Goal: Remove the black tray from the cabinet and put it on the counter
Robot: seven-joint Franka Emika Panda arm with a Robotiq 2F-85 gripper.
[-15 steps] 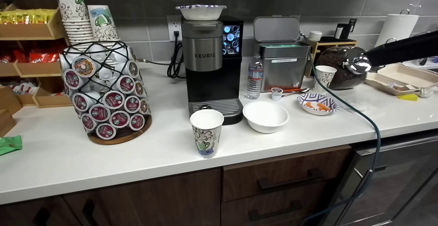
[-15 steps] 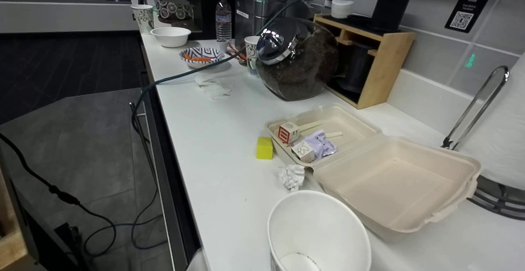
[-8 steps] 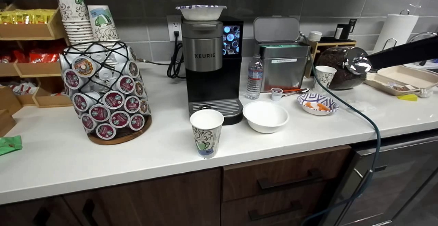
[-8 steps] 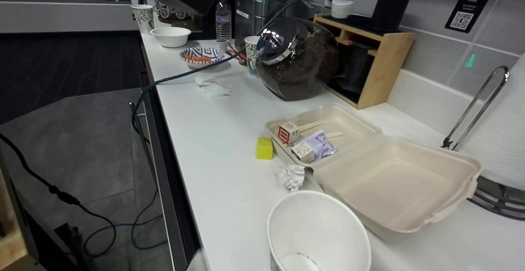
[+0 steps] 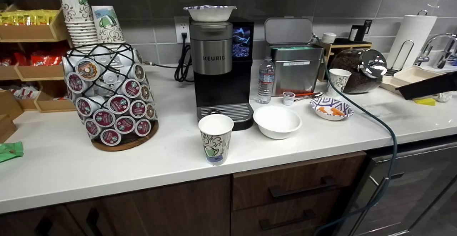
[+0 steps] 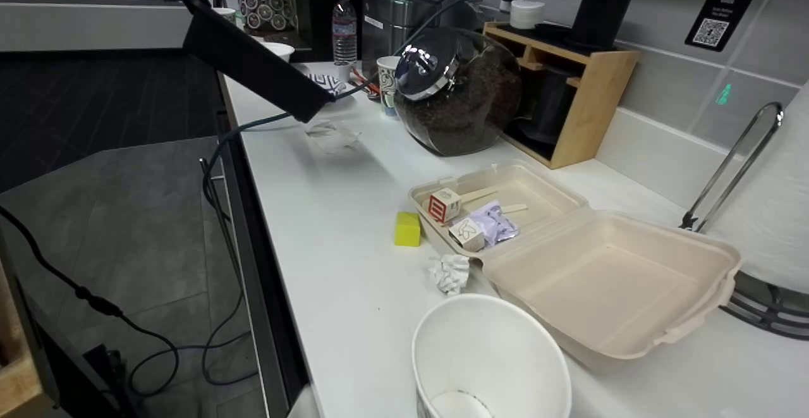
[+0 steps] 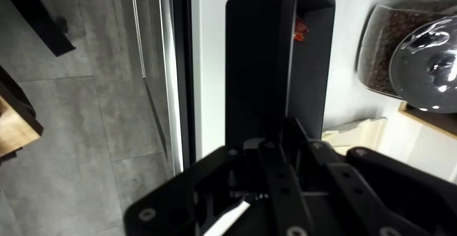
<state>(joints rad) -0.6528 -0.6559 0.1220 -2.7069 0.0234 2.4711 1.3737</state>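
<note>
The black tray (image 5: 428, 86) is held in the air above the off-white counter (image 5: 171, 157). It is tilted in an exterior view (image 6: 253, 64), with its low end near the paper scraps; I see a shadow on the counter below it. In the wrist view the tray (image 7: 253, 68) stretches away from my gripper (image 7: 282, 130), whose fingers close around one side wall near its near end. A small red wrapper (image 7: 300, 29) lies inside the tray. The gripper (image 6: 191, 2) also shows at the top left of an exterior view. The fingertips are dark and partly hidden against the tray.
A blue-green cable (image 6: 265, 121) crosses the counter near the tray. A glass jar (image 6: 458, 95), a patterned bowl (image 5: 332, 109), a takeout box (image 6: 607, 279), a yellow block (image 6: 407, 228) and a paper cup (image 6: 493, 355) stand around it. The counter's front edge is close.
The tray has come down toward the counter, and its low end has moved toward the paper scraps. The gripper has come into view at the top left of an exterior view.
</note>
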